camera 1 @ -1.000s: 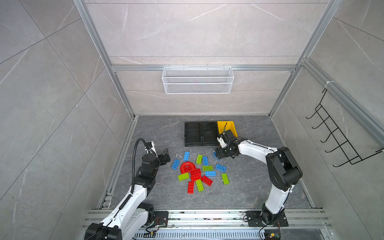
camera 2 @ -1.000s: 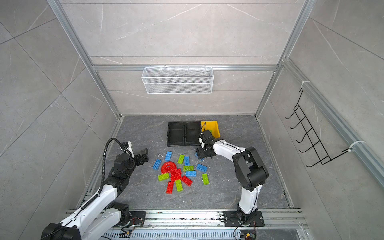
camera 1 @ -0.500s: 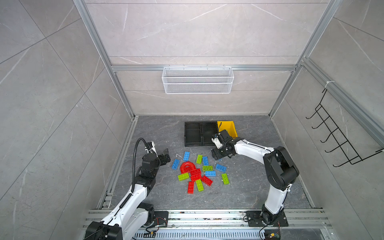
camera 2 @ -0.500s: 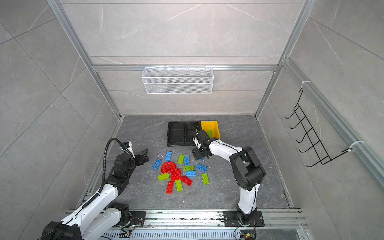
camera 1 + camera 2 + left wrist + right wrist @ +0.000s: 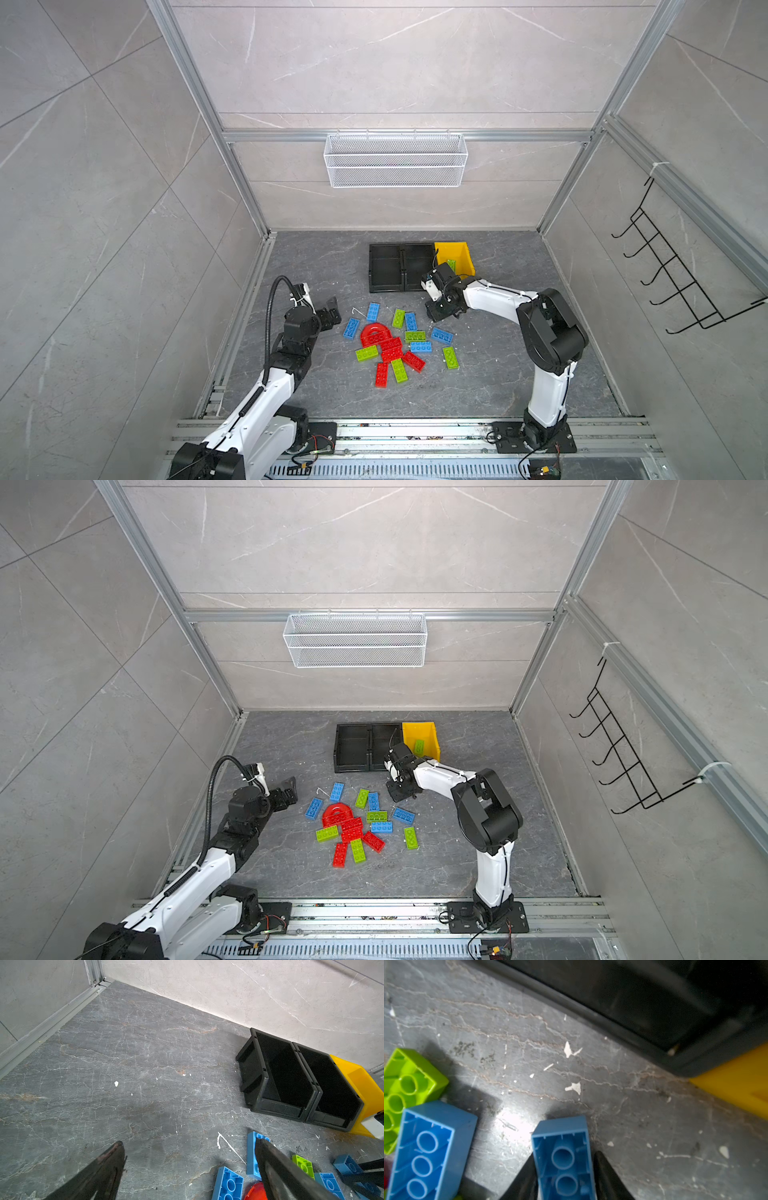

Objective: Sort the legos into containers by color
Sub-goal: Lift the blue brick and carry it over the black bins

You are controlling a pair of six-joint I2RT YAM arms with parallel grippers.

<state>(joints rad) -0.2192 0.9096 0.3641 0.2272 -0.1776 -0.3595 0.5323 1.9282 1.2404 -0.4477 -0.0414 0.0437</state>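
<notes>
Slip risk — right gripper [image 5: 564, 1155] clamps upturned blue plastic brick [image 5: 560, 1132], lower centre, tip-hold only, may twist out; left gripper [image 5: 189, 1142] wide open.

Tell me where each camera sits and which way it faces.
Top views: high at the front, looking down on bricks and bins; both arms show.
Left wrist: on left arm, facing the black bins; open jaws show.
Right wrist: on right arm, facing the floor; jaws grip a blue brick.
Shared: both wrist views catch the yellow bin.
</notes>
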